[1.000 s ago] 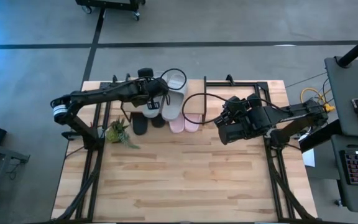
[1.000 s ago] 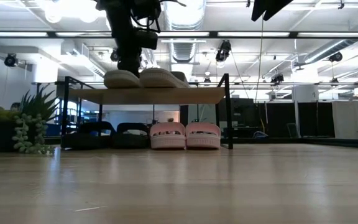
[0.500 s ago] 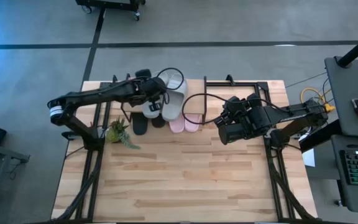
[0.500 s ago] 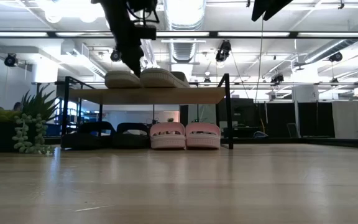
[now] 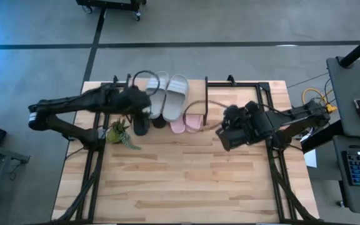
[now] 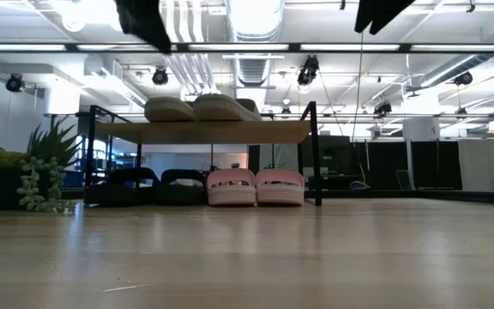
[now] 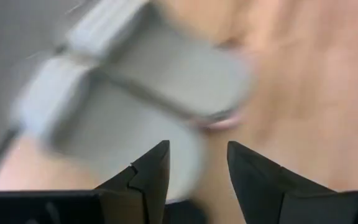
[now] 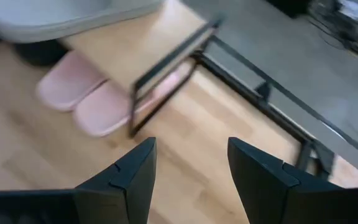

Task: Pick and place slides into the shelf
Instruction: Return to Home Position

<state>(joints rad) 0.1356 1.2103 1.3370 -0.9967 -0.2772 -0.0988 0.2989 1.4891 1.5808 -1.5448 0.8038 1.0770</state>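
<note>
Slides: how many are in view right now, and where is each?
6. Two grey-green slides lie side by side on the shelf top; two black slides sit under its left half, two pink slides under its right half. None seems hidden.

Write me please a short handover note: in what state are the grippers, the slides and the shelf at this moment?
Left gripper: open, empty, raised over the left part of the shelf.
Right gripper: open, empty, raised to the right of the shelf.
Grey-green pair lies on the shelf top; black pair and pink pair stand beneath it.
Done: all six slides are placed.
Left: bring both arms home.
</note>
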